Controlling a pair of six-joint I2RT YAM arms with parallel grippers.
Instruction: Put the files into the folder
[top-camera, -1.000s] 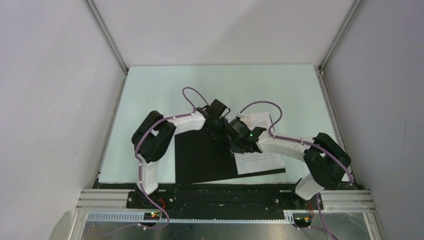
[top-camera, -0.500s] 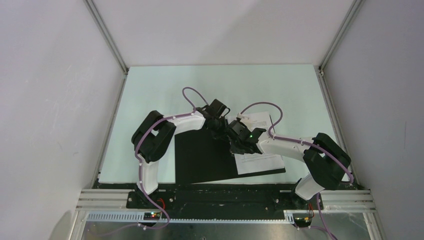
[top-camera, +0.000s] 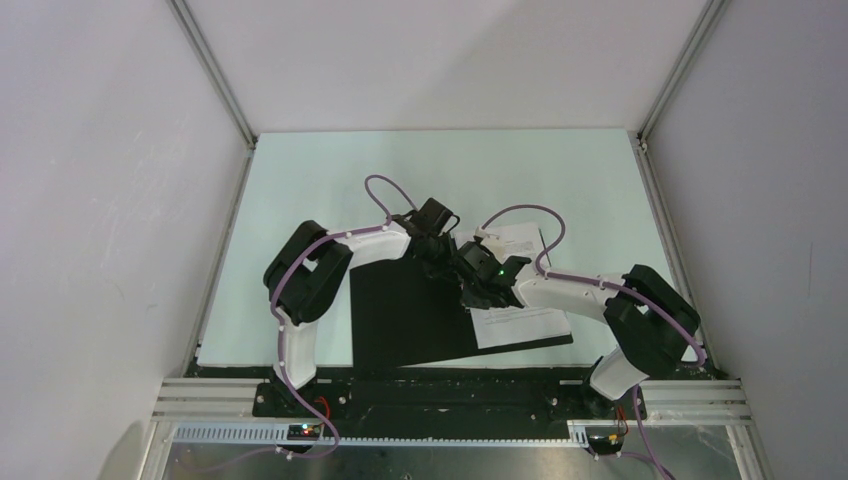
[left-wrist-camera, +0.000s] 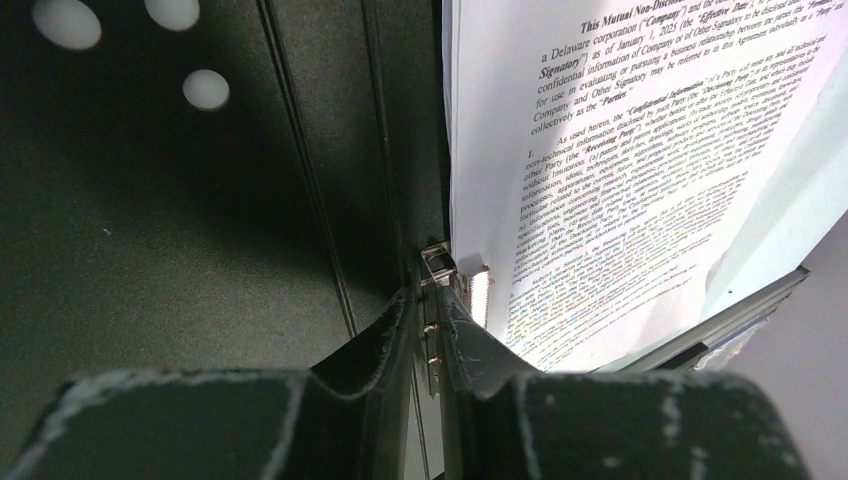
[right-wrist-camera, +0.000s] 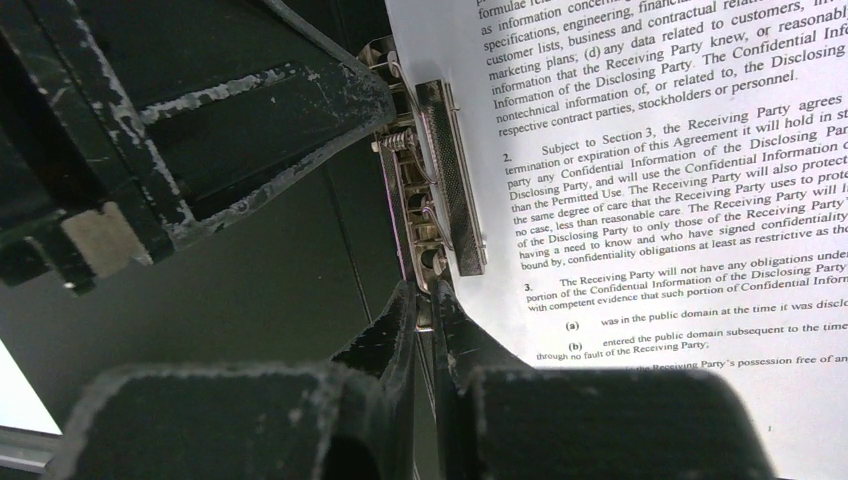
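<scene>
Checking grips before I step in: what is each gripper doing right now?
Left gripper: closed on the metal clip.
Right gripper: closed on the same metal clip.

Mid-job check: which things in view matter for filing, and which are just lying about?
Job: files, folder, metal clip, left gripper, right gripper (both shut on the clip).
Just there: table, purple cables on the arms.

Pale table (top-camera: 300, 180) — open black folder (top-camera: 400, 325), flat
</scene>
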